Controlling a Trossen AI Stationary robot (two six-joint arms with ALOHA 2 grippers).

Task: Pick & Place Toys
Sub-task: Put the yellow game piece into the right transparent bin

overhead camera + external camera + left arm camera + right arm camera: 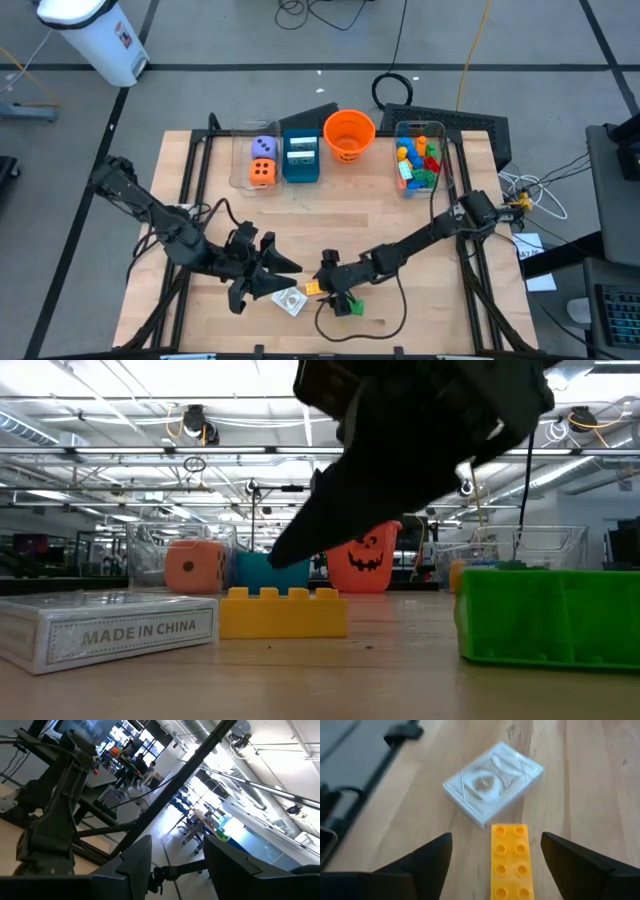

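Observation:
A yellow brick point(510, 862) lies on the wooden table near its front edge, also seen in the high view point(313, 288) and the low view point(283, 612). My right gripper point(496, 842) hangs over it, slanting down and open, one finger on each side of the brick without touching it. Just beyond the brick lies a white card pack point(492, 782) flat on the table. A green brick point(350, 305) rests close by at the front. My left gripper point(283, 265) hovers left of these, open, with nothing between its fingers point(135, 857).
Along the far edge stand a clear bin with a purple and an orange die point(262, 160), a teal box point(300, 158), an orange bucket point(349, 135) and a clear bin of coloured bricks point(420, 158). A dark cable point(385, 320) loops near the front edge.

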